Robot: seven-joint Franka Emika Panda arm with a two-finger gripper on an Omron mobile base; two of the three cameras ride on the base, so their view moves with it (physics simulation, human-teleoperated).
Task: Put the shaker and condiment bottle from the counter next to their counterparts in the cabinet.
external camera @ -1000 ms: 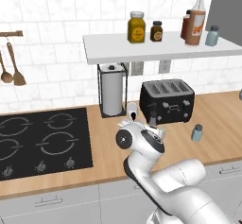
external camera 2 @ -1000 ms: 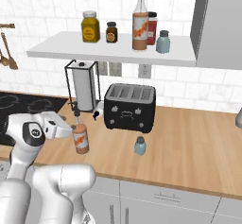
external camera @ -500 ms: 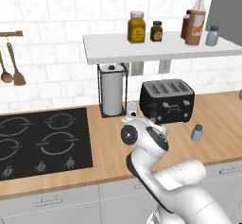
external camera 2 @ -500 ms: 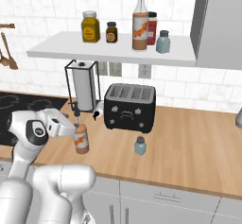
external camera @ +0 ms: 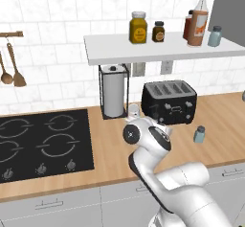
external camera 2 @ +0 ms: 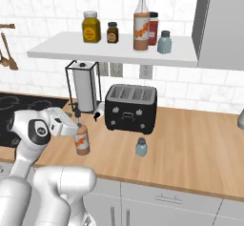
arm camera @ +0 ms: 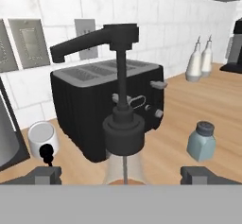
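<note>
The condiment bottle [external camera 2: 82, 142], orange-brown with a black pour spout, stands on the wooden counter [external camera 2: 190, 153] in front of the toaster. In the hand view its dark cap and spout [arm camera: 123, 133] rise between my fingertips [arm camera: 45, 175], which stand apart on either side without touching it. My gripper [external camera 2: 76, 126] is open around the bottle's neck. The pale blue-grey shaker [external camera 2: 140, 147] [external camera: 198, 134] [arm camera: 202, 141] sits on the counter to the bottle's right. On the white cabinet shelf [external camera 2: 112, 48] stand the twin bottle [external camera 2: 141, 27] and twin shaker [external camera 2: 165, 42].
A black toaster [external camera 2: 131, 107] stands just behind the bottle, with a paper towel holder [external camera 2: 86, 89] and a small white cup [external camera: 133, 110] to its left. A yellow jar [external camera 2: 91, 27] and a small brown jar [external camera 2: 112, 32] share the shelf. The black hob [external camera: 43, 142] lies at left.
My hand has pushed forward toward the condiment bottle, so its open fingers now flank the bottle's neck. The bottle and shaker have not moved.
</note>
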